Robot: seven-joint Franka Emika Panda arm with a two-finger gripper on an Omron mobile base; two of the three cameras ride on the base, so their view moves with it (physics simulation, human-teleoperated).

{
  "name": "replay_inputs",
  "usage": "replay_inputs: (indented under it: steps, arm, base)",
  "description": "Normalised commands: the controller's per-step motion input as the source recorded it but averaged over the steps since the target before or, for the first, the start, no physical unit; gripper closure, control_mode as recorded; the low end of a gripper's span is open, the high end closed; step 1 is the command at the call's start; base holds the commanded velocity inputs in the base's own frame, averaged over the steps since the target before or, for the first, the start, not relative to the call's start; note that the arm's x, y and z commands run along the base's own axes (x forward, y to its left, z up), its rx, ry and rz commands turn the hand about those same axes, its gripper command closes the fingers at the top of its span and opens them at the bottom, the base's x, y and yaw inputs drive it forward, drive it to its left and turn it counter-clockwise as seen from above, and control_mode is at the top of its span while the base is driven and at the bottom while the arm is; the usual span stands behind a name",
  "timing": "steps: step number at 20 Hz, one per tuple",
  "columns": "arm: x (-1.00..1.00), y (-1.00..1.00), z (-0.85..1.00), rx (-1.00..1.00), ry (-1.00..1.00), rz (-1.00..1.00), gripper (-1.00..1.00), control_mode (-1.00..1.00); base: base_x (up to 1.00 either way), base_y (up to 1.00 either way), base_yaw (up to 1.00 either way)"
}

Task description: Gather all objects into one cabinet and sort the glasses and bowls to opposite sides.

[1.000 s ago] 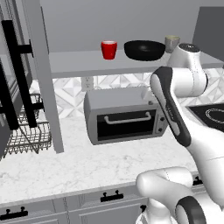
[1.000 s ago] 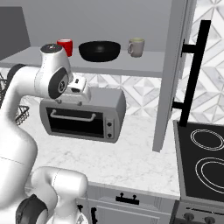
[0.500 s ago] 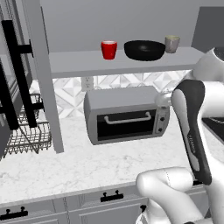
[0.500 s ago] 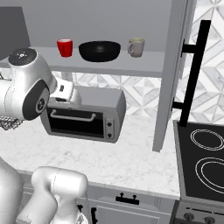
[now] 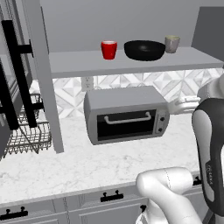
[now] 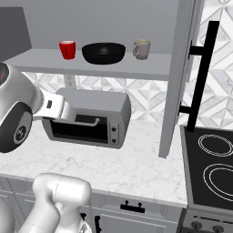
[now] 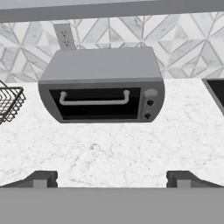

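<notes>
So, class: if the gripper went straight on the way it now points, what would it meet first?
Probably the toaster oven: the hand view looks straight at its glass door, with the gripper open and nothing in between. Depth is unclear, and a slightly downward aim would meet the marble counter first.

On the flat grey shelf (image 5: 87,63) of the open grey upper wall cabinet (image 6: 179,68) you have three of the task's things standing in a row. At the left of the row is a small glossy red tapered cup (image 5: 109,49), upright, mouth up. Just beside it, in the middle, sits the wide, shallow glossy black bowl (image 5: 144,50), right way up and much broader than either cup. At the bowl's other side, close to it, stands a small grey-beige cup (image 5: 172,43), also upright. You can see the same order in the right base view: red cup (image 6: 67,49), black bowl (image 6: 103,53), grey-beige cup (image 6: 141,49). The cabinet's tall door (image 5: 13,83) with its long black bar handle stands swung open.
</notes>
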Motion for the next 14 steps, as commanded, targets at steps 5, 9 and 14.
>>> replay_inputs:
  steps: [5, 9, 14]
  arm:
    - [0.00, 0.00, 0.00, 0.00, 0.00, 0.00, -1.00, -1.00]
    - [0.00, 0.00, 0.00, 0.00, 0.00, 0.00, -1.00, 1.00]
    - [0.00, 0.00, 0.00, 0.00, 0.00, 0.00, -1.00, 1.00]
  base:
    - [0.00, 0.00, 0.00]
    - [0.00, -0.13, 0.00]
    - [-0.03, -0.16, 0.00]
